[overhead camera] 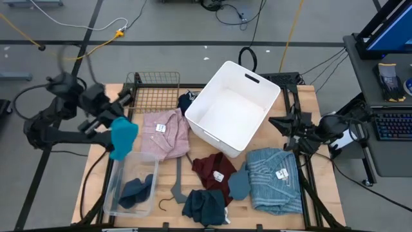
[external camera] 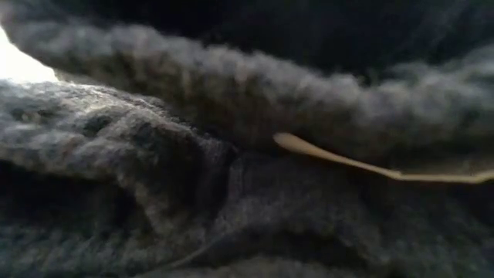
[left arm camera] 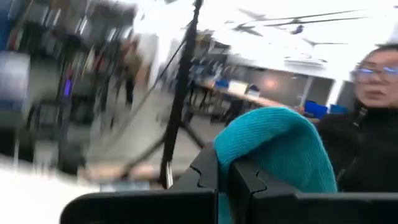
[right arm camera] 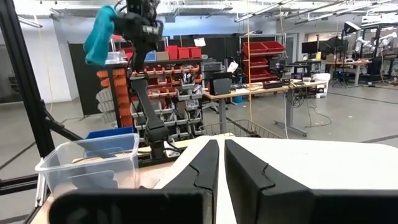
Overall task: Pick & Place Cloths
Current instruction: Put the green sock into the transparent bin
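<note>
Low view wholly blocked by dark knit fabric [external camera: 231, 154] against the lens.

wooden table [overhead camera: 322, 187] with white bin [overhead camera: 232, 109], clear tub [overhead camera: 112, 193], wire basket [overhead camera: 151, 96], grey hanger [overhead camera: 176, 183], scattered cloths [overhead camera: 273, 177]

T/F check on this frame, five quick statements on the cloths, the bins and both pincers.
1. The left pincer is shut on the teal cloth, lifted above the clear tub. True.
2. The white bin holds the pink shirt. False: the bin's inside shows bare; the pink shirt lies on the table beside it.
3. The right pincer grips the light-blue sweater. False: it is shut on nothing, near the bin's right side; the light-blue sweater lies on the table.
4. A dark cloth already lies in the clear tub. True.
5. The grey hanger hangs on the wire basket. False: it lies flat between the tub and the maroon cloth.
</note>
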